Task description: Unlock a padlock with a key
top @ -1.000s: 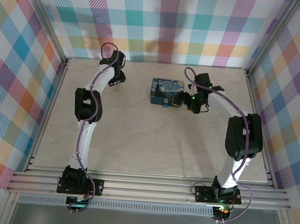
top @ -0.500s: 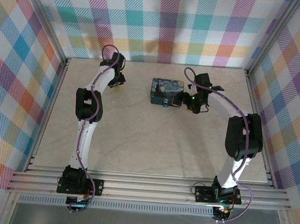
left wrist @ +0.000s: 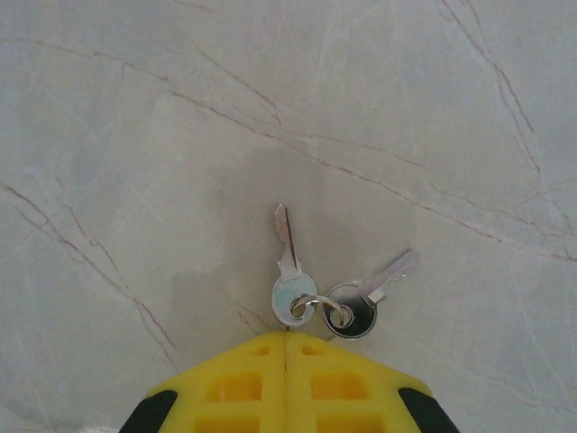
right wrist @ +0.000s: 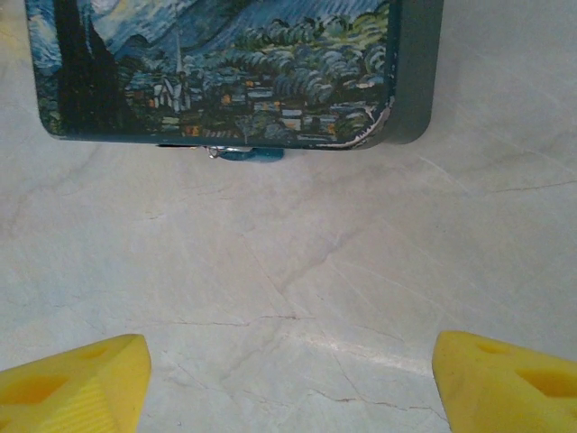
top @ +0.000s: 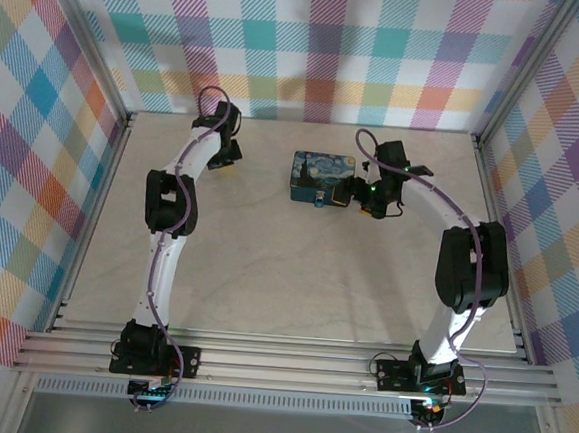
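Find the key (left wrist: pixel 288 262) flat on the table (left wrist: pixel 135 135) just ahead of the clenched left pincer (left wrist: pixel 287 338), blade pointing straight away from its tips, and the padlock (right wrist: pixel 248 154) tucked against the tin's (right wrist: pixel 225 63) edge ahead of the released right pincer (right wrist: pixel 288 374).

walls (top: pixel 333 39): pastel plaid | tabletop (top: pixel 266 265): veined beige marble | frame (top: pixel 288 362): aluminium

A pale marbled table (top: pixel 266 265) with thin brown veins carries a rectangular starry-night tin (top: pixel 321 175), lying flat. A small blue padlock (right wrist: pixel 245 154) lies just beside the tin's near edge. Well apart from the tin, off to its left, a silvery key (left wrist: pixel 290 275) and a second key (left wrist: pixel 379 281) lie flat, joined by a ring (left wrist: pixel 317 307).
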